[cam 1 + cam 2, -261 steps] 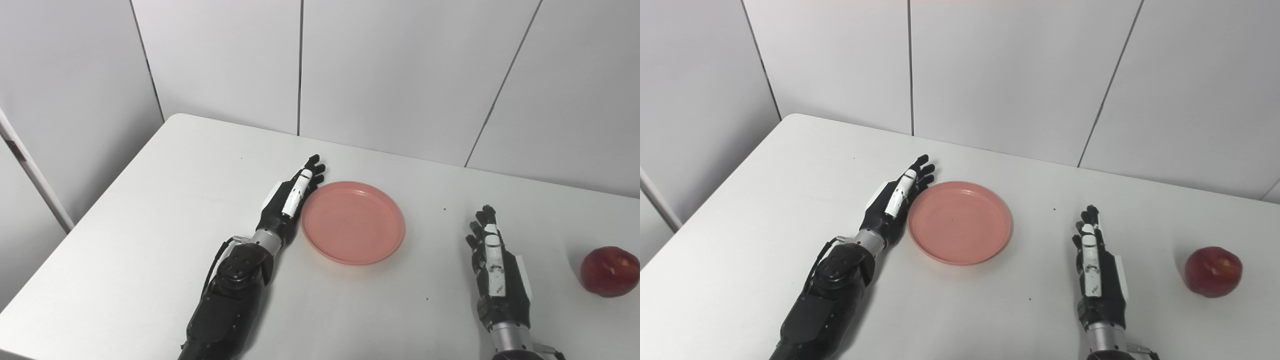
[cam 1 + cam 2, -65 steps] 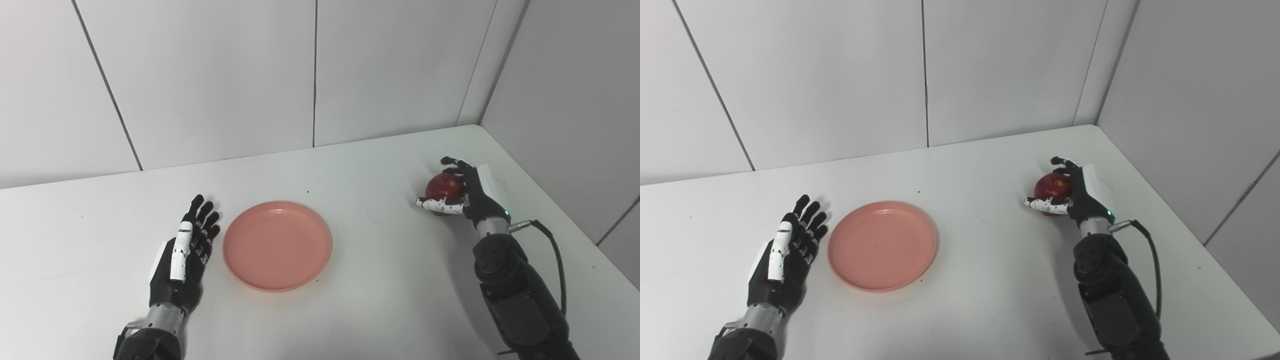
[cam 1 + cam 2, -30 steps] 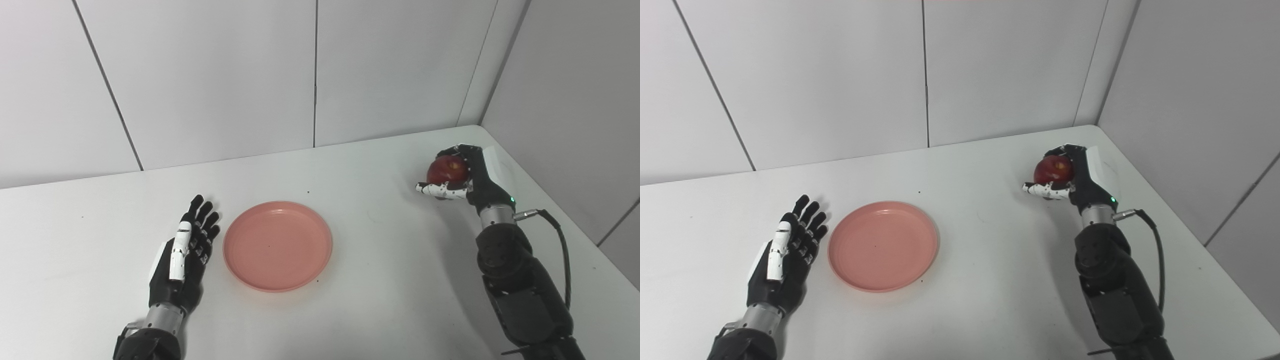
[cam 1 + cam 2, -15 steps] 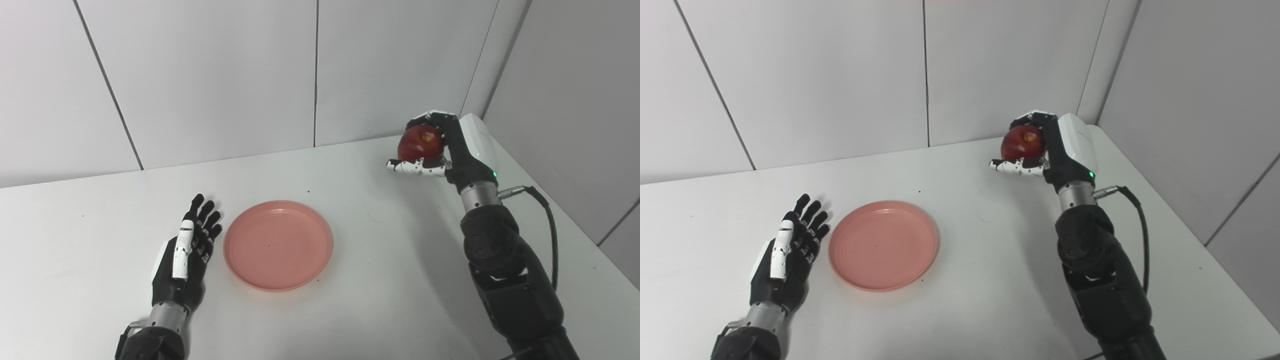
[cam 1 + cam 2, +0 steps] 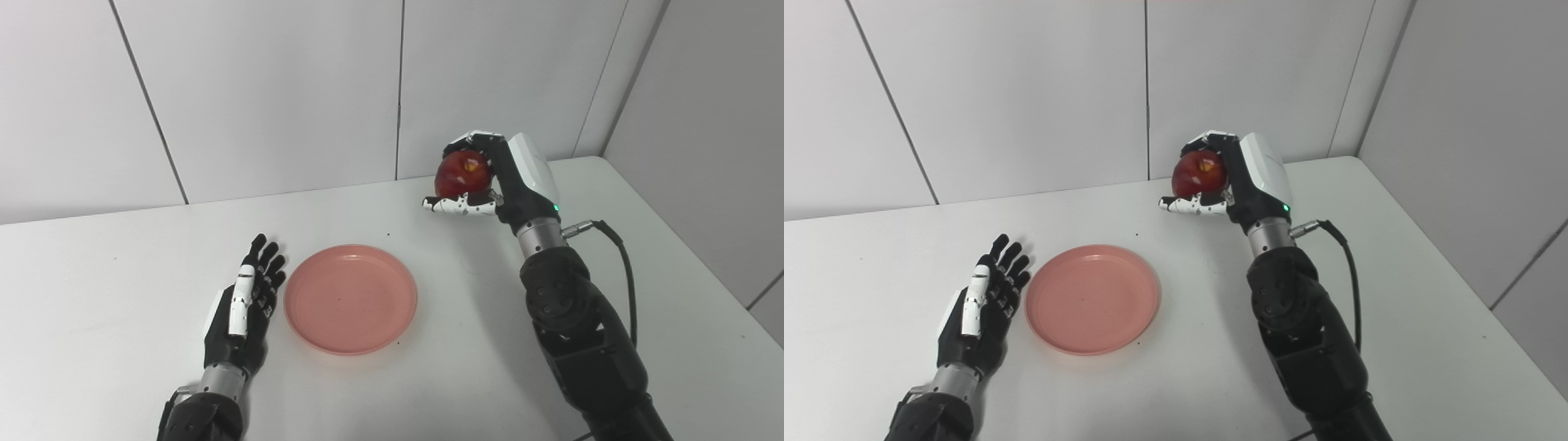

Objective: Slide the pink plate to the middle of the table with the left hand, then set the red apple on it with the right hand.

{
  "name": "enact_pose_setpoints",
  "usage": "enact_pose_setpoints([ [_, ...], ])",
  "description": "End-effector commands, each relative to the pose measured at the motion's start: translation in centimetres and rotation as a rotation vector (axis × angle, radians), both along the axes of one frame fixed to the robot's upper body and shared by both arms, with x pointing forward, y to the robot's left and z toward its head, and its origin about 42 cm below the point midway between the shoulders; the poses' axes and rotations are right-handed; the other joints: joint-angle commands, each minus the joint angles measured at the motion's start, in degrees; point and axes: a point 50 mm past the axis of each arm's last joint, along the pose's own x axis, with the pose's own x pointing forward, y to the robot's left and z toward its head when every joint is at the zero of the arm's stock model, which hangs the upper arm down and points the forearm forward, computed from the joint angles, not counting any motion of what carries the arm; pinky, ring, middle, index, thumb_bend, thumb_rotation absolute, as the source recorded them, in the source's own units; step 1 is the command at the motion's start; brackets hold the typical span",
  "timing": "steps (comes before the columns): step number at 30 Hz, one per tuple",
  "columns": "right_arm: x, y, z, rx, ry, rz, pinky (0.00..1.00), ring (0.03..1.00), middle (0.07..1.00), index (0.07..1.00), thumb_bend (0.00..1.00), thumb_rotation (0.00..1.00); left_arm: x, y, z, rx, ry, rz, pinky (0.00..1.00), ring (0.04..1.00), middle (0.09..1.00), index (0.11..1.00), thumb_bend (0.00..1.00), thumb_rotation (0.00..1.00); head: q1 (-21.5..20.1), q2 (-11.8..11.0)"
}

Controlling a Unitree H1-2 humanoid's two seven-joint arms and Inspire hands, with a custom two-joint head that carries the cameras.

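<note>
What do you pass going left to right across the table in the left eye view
Left hand → plate → apple, held up in the right hand.

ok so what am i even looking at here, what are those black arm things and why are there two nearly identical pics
Those are the two arms of a humanoid robot, each ending in a robot hand with fingers. The two pictures come from two cameras side by side on its head, so they show one scene from slightly different spots. On the white table lies an empty pink plate. The left robot hand rests open on its edge beside the plate, holding nothing. The right robot hand is raised above the table, closed around a red apple, off to the right of the plate.
</note>
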Motion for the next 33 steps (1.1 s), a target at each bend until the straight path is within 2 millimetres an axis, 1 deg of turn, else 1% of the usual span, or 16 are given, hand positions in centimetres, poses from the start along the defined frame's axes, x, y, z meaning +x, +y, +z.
enact_pose_setpoints([
  [1, 0.5, 1.5, 2.5, -0.005, -0.117, 0.072, 0.31, 0.382, 0.441, 0.482, 0.52, 0.13, -0.8, -0.5, -1.4, 0.011, 0.073, 0.007, 0.99, 0.976, 0.982, 0.968, 0.39, 1.00, 0.48, 0.01],
  [3, 0.7, 2.6, 2.3, 0.002, -0.120, 0.102, 0.31, 0.385, 0.441, 0.482, 0.52, 0.13, -0.9, -0.7, -1.4, 0.010, 0.073, 0.011, 0.99, 0.977, 0.982, 0.966, 0.38, 1.00, 0.98, 0.08],
  [5, 0.8, 3.3, 2.2, 0.008, -0.119, 0.123, 0.31, 0.382, 0.442, 0.482, 0.52, 0.13, -0.9, -0.9, -1.3, 0.010, 0.073, 0.016, 0.98, 0.972, 0.977, 0.959, 0.38, 1.00, 1.17, 0.10],
  [7, 1.0, 4.2, 2.0, 0.013, -0.119, 0.146, 0.31, 0.380, 0.440, 0.482, 0.52, 0.13, -1.0, -1.0, -1.3, 0.010, 0.072, 0.017, 0.98, 0.973, 0.978, 0.960, 0.38, 1.00, 1.95, 0.15],
  [11, 1.4, 6.5, 1.6, 0.007, -0.110, 0.190, 0.31, 0.386, 0.436, 0.482, 0.52, 0.13, -1.0, -1.3, -1.2, 0.003, 0.072, 0.019, 0.99, 0.977, 0.982, 0.963, 0.39, 1.00, 4.29, 0.36],
  [15, 1.4, 8.3, 1.3, 0.010, -0.105, 0.222, 0.30, 0.382, 0.443, 0.482, 0.52, 0.13, -1.1, -1.7, -1.0, 0.001, 0.066, 0.022, 0.99, 0.977, 0.985, 0.969, 0.39, 1.00, 6.60, 0.71],
  [18, 1.2, 9.6, 1.0, 0.002, -0.103, 0.238, 0.30, 0.380, 0.443, 0.482, 0.52, 0.13, -1.2, -1.9, -0.9, 0.003, 0.062, 0.031, 0.98, 0.976, 0.984, 0.971, 0.40, 1.00, 7.51, 0.87],
  [26, 1.0, 11.5, -0.1, -0.022, -0.071, 0.274, 0.28, 0.356, 0.441, 0.483, 0.52, 0.14, -1.3, -2.3, -1.0, -0.002, 0.050, 0.058, 0.98, 0.977, 0.981, 0.973, 0.41, 1.00, 10.03, 1.63],
  [29, 1.1, 11.8, -0.8, -0.028, -0.064, 0.288, 0.28, 0.353, 0.442, 0.484, 0.52, 0.14, -1.3, -2.5, -0.9, -0.010, 0.052, 0.067, 0.98, 0.980, 0.982, 0.973, 0.41, 1.00, 10.43, 1.76],
  [33, 1.4, 12.2, -2.3, -0.013, -0.032, 0.295, 0.27, 0.345, 0.433, 0.483, 0.52, 0.14, -1.3, -2.7, -1.0, -0.016, 0.050, 0.080, 0.98, 0.977, 0.980, 0.968, 0.41, 1.00, 11.02, 1.94],
])
